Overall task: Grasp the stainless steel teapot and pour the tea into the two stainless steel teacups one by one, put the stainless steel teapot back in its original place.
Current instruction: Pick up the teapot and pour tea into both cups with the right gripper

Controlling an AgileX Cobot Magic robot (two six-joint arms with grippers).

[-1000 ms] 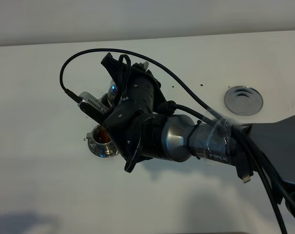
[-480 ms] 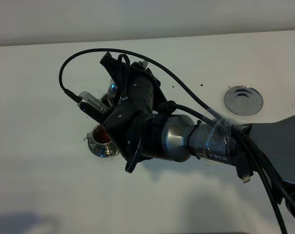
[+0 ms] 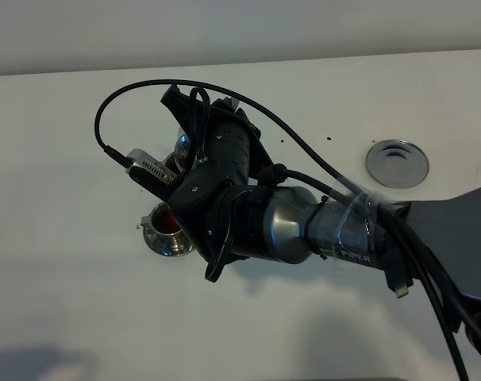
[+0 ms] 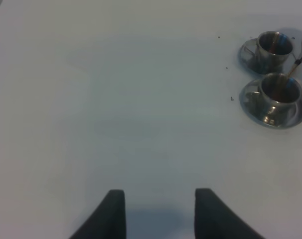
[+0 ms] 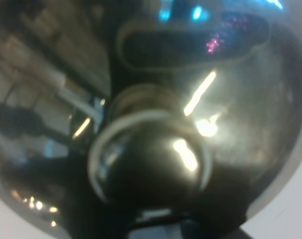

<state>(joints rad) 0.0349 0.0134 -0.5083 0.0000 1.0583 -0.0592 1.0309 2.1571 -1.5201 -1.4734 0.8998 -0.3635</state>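
Gleaming mirror-smooth steel teapot (image 5: 240, 109) (round knob (image 5: 156, 164)).

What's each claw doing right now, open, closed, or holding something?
Left claw: open, holding nothing.
Right claw: closed on the stainless steel teapot; its fingers are mostly hidden.

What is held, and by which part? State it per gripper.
Right gripper: the stainless steel teapot, grip spot hidden. Left gripper: nothing, jaws open.
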